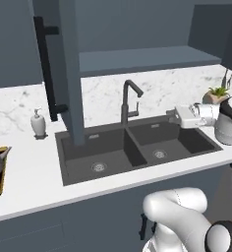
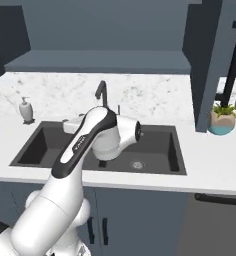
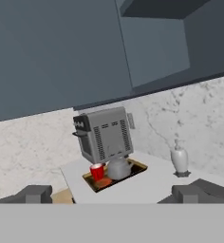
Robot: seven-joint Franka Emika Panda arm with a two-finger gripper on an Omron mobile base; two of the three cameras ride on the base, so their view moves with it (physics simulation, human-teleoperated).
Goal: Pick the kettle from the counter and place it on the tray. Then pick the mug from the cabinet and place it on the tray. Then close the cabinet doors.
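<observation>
1. White veined marble counter point(image 1: 24, 162) surrounds a black double sink point(image 1: 137, 147).
2. Rounded grey metal kettle point(image 3: 118, 168) and red mug point(image 3: 97, 171) sit touching on the rectangular yellow-rimmed tray point(image 3: 137, 167).
3. Gripper point(image 3: 116, 193) spreads wide, holding nothing.
4. Flat slate-blue cabinet door point(image 1: 71, 74) stands open.

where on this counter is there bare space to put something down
Bare marble counter lies between the soap bottle, the sink and the tray; more lies between sink and potted plant. The tray is crowded: kettle, mug and a round orange-red item fill it.
</observation>
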